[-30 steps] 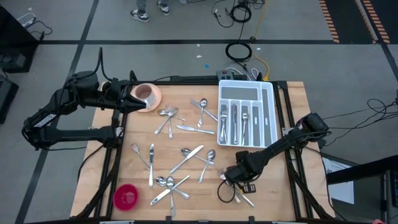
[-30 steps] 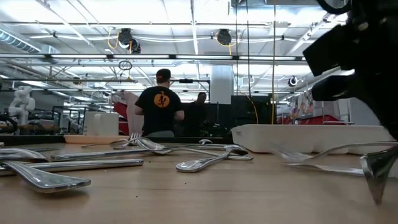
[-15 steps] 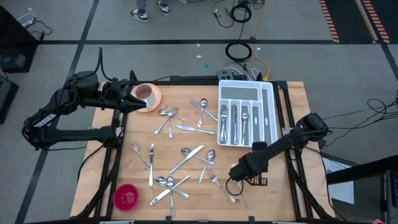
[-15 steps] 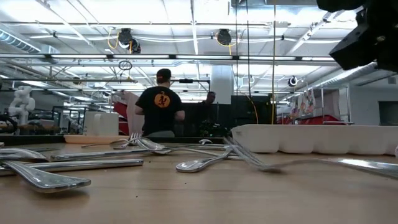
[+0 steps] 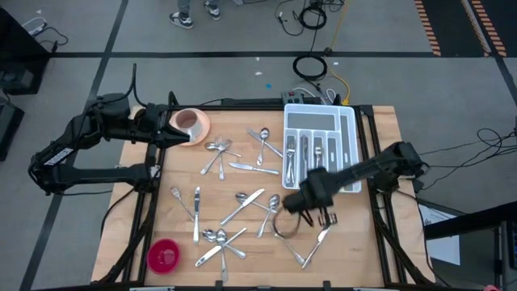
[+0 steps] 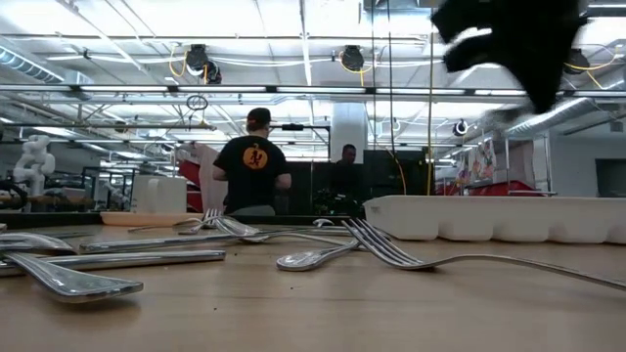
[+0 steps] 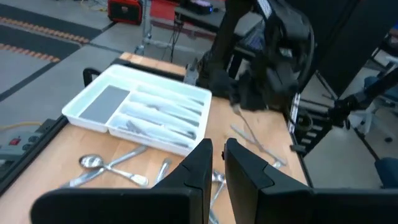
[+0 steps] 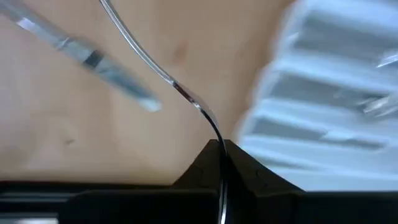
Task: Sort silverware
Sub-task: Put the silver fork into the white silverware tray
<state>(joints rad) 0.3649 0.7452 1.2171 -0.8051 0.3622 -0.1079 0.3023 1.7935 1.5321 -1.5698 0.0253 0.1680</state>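
Loose silverware [image 5: 242, 202] lies scattered over the wooden table, and more pieces sit in the white tray [image 5: 348, 133] at the far right. My right gripper [image 5: 321, 218] hangs above the table just in front of the tray, shut on one slim piece [image 7: 246, 126]; which kind cannot be told. A fork and a knife [image 5: 300, 255] lie on the wood just nearer than it. At the far left my left gripper [image 7: 217, 152] waits raised beside the pink cup [image 5: 188, 121], its fingers a narrow gap apart with nothing between. My right gripper pinches a thin, curved stretch of the piece [image 8: 213, 132] between its two fingertips [image 8: 236, 155], seen edge-on. The fingers point steeply down from above. The piece slants away below them; its far end runs out of the wrist view, so whether it touches the table cannot be told.
A round red dish [image 5: 164, 255] sits at the near left corner. One fork [image 6: 391, 256] lies across the near middle, its handle running right. A black cable loop [image 5: 283, 226] hangs by my right gripper. A person [image 6: 252, 161] stands in the room beyond.
My right gripper has risen and gone from the near right toward the tray, tipping to point more steeply down, with the slim piece still between its fingers. The fork and knife beneath it have slid and turned on the wood; the fork now lies flat with its tines toward the table's middle.
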